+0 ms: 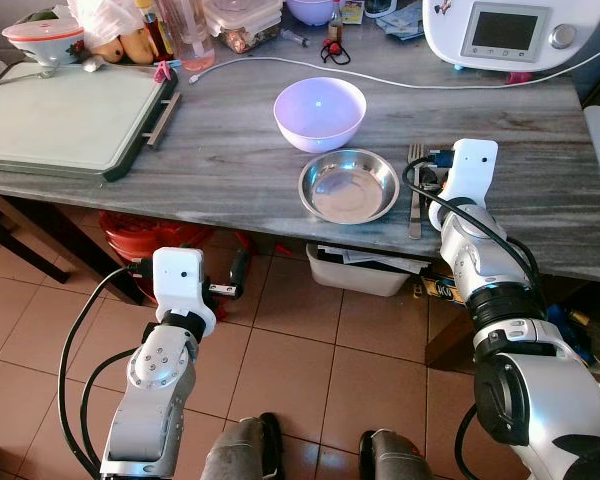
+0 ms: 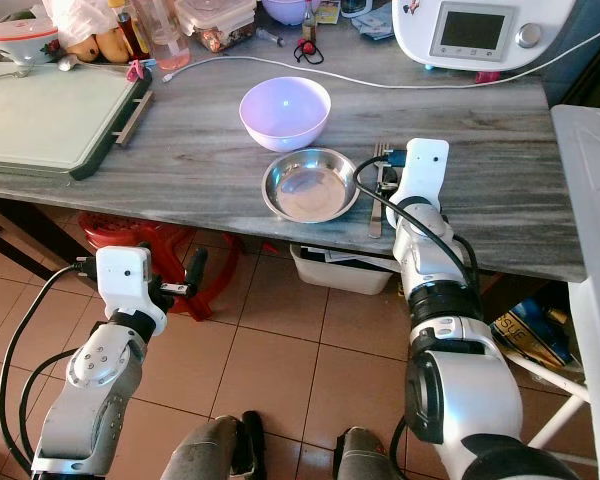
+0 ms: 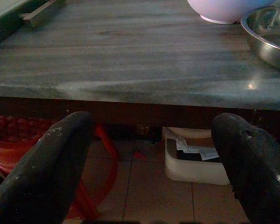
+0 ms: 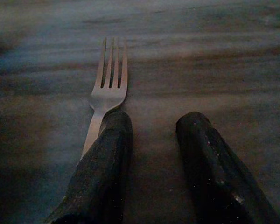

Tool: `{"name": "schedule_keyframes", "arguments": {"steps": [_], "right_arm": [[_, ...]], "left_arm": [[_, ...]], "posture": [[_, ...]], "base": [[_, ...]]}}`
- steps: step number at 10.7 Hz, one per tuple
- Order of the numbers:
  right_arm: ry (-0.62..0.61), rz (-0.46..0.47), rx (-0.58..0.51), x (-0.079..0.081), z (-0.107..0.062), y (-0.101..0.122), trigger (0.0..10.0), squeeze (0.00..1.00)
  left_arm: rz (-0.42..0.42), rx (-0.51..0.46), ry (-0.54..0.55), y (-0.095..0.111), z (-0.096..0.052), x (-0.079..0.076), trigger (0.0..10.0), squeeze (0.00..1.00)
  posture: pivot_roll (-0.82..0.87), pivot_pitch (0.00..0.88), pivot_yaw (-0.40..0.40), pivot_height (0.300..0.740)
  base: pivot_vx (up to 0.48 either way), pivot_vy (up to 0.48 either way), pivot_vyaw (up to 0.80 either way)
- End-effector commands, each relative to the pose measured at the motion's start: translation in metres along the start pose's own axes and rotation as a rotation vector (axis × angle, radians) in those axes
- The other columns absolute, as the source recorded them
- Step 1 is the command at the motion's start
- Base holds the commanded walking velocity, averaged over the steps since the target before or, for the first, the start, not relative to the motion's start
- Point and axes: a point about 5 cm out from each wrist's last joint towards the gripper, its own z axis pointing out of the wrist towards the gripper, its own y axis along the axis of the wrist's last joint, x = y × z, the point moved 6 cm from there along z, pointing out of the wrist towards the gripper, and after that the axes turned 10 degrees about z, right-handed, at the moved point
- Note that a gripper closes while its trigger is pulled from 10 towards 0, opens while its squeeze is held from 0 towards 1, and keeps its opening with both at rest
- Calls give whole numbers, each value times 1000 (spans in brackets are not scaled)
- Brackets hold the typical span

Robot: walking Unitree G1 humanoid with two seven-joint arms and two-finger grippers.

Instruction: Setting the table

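Observation:
A lilac bowl (image 1: 320, 112) stands mid-table, and a shallow steel bowl (image 1: 348, 186) sits just in front of it near the table's front edge. To the right of the steel bowl a silver fork (image 4: 109, 84) lies flat on the grey tabletop (image 1: 240, 130), tines pointing away from me. My right gripper (image 4: 154, 126) rests low over the table, open, with nothing between its fingers. One finger (image 4: 105, 158) lies along the fork's handle. My left gripper (image 3: 151, 135) is open and hangs in front of the table's front edge, facing it.
A green-rimmed white tray (image 1: 65, 118) fills the table's left end. A white appliance with a screen (image 1: 505, 35) and its cable (image 1: 400, 82) stand at the back, beside bottles and food boxes (image 1: 242, 22). Under the table are a red stool (image 1: 145, 240) and a white bin (image 1: 365, 270).

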Motion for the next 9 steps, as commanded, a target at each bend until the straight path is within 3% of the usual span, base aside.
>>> {"name": "schedule_keyframes", "arguments": {"steps": [1,6,7,8,9], "right_arm": [[10,10,-10,3,-1,0,10000,0],[-12,-29,-125,-22,-27,16,10000,0],[-30,-46,-189,-28,-39,27,10000,0],[-22,-65,-254,-27,-51,34,10000,706],[11,-56,-290,-20,-72,24,10000,1000]], "left_arm": [[6,4,19,0,-1,5,10000,0],[1,-20,33,7,4,9,10000,0],[2,-46,49,15,4,15,10000,0],[-9,-63,71,21,2,20,10000,0],[-29,-62,86,21,-1,20,10000,0]], "posture": [[41,175,87,740],[25,175,77,740],[23,184,72,740],[18,188,65,740],[13,183,59,740]], "base": [[0,0,0],[0,0,0],[0,0,0],[0,0,0],[0,0,0]]}}
